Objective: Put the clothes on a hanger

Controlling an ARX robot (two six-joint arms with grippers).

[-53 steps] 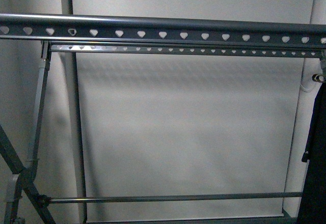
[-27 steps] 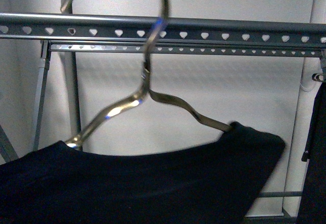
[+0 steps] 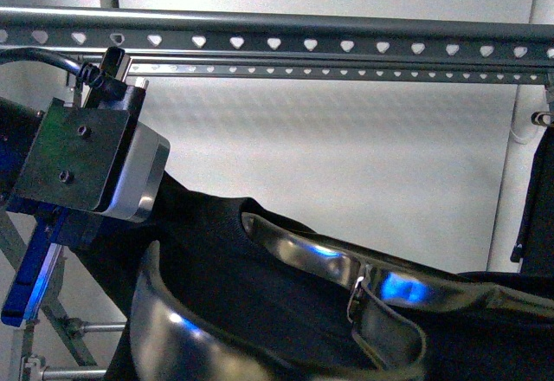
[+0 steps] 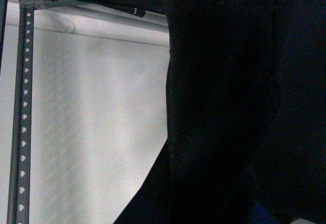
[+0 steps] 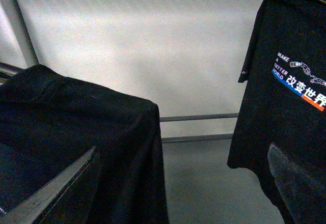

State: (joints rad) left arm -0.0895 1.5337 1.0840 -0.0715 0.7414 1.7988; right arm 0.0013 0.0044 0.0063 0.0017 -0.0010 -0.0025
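Looking through the front view first, I see the thin shiny metal hanger (image 3: pixel 303 251) lying across 5 o'clock, very close to the lens. The soft black short-sleeved T-shirt (image 3: pixel 208 225) is draped over it. The long grey rail with heart-shaped holes (image 3: pixel 346 45) runs across 12 o'clock, above both. I think the shirt is light and floppy and may slide on that smooth metal. The stiff hanger, near its hook, looks like the best place to hold. My left arm's boxy wrist sits at 9 o'clock, but its claw is hidden.

From the left wrist, black cloth fills most of the picture. No fingers show, so I cannot tell if that claw is wide or closed.

From the right wrist, the right claw (image 5: pixel 183 150) looks wide, with nothing between its fingers. The shirt hangs just beside one finger. Another black T-shirt with white writing (image 5: pixel 295 81) hangs well apart.
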